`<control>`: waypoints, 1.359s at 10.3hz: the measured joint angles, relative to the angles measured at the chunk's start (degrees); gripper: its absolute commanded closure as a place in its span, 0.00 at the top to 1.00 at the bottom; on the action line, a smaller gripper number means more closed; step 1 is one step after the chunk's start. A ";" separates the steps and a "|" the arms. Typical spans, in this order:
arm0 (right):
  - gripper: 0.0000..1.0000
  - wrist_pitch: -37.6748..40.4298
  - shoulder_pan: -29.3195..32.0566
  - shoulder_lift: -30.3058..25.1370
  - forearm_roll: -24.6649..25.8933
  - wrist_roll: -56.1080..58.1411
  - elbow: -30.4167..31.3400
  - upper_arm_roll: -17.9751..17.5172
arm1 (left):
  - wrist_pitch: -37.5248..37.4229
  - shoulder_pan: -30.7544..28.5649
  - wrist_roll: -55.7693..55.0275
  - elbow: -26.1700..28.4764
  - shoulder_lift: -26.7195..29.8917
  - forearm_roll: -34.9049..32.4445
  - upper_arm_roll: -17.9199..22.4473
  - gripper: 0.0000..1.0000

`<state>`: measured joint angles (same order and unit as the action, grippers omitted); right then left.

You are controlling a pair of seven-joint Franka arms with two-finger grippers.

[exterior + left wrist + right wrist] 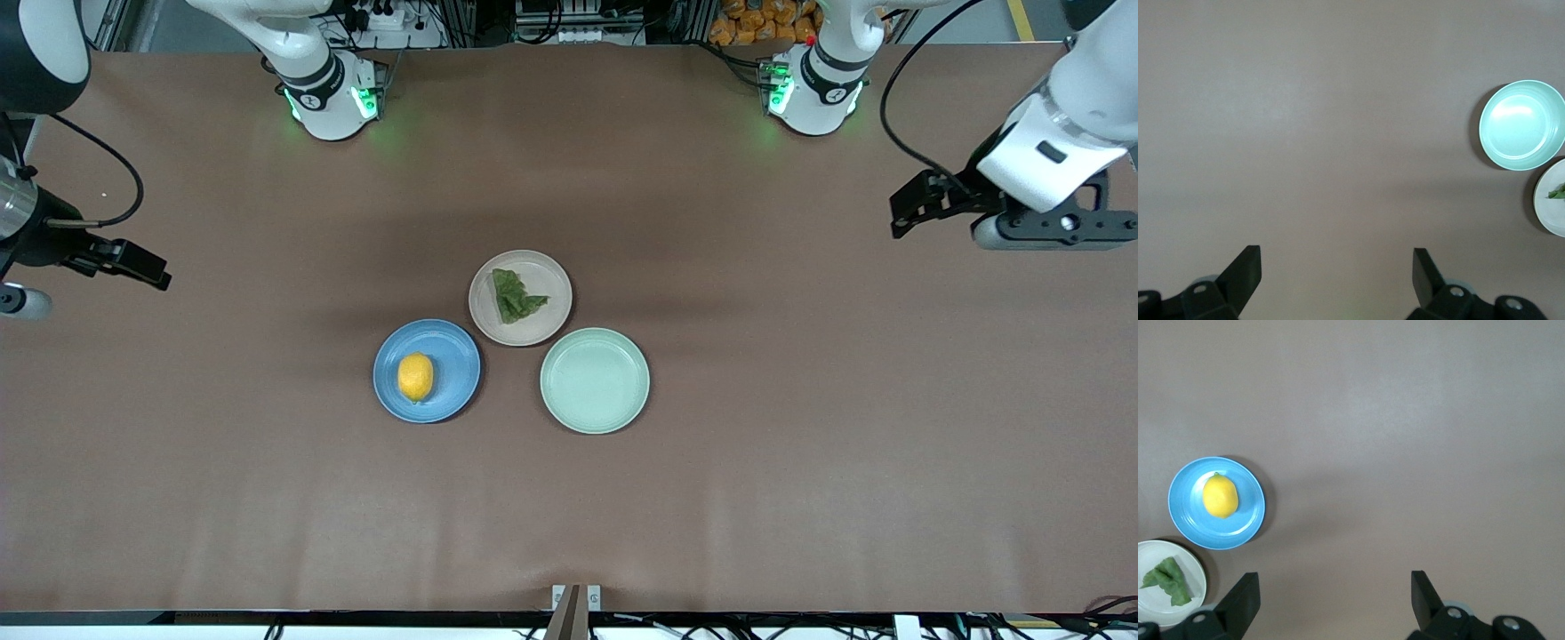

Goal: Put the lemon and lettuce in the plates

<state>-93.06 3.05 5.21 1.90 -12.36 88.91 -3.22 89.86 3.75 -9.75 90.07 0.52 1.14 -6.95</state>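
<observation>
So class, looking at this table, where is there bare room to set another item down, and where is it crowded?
Crowded: the middle, where the blue plate with the lemon, the beige plate with the lettuce and the mint-green plate cluster. The mint-green plate is itself empty. Bare table runs between the plates and the front camera's edge, and toward both arms' ends.

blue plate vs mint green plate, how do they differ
The blue plate is deep blue; the mint green plate is pale green. The blue plate carries the lemon; the mint green plate carries nothing. The blue plate sits toward the right arm's end of the table, the mint green plate toward the left arm's end. Both are round, shallow and rimmed, and both lie beside the beige plate that holds the lettuce.
</observation>
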 measured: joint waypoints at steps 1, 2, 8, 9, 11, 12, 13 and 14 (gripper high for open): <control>1.00 -0.13 0.11 0.14 0.07 -0.31 -0.63 0.12 | -1.08 -0.16 0.28 -1.26 0.00 0.00 0.69 1.00; 1.00 -0.08 0.10 0.16 0.08 -0.31 -1.38 0.10 | -1.38 -0.30 0.61 -2.16 -0.01 0.00 1.24 1.00; 1.00 -4.30 0.13 -0.61 0.25 -0.41 -4.74 0.11 | -1.59 -0.37 4.90 -4.42 -0.28 -0.56 1.50 1.00; 1.00 -4.62 0.13 -0.92 0.45 -0.27 -4.84 0.10 | -1.59 -0.30 5.07 -4.66 -0.43 -0.68 1.21 1.00; 1.00 -4.14 0.13 -1.92 0.49 -0.15 -4.91 0.11 | -1.59 -0.21 5.08 -5.78 -0.65 -0.72 0.25 1.00; 1.00 -3.22 0.13 -2.67 0.43 -0.10 -4.92 0.11 | -1.59 -0.21 5.08 -6.17 -0.67 -0.75 0.09 1.00; 1.00 -2.35 0.15 -3.22 0.41 -0.09 -4.92 0.09 | -1.59 -0.23 5.08 -6.29 -0.69 -0.76 0.09 1.00; 1.00 -2.07 0.45 -3.34 0.31 0.39 -4.92 0.14 | -1.59 -0.23 5.08 -6.30 -0.74 -0.78 0.10 1.00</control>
<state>-95.13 3.51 1.87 2.21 -11.97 83.99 -3.08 88.26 3.52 -4.67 83.77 -0.23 0.36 -6.86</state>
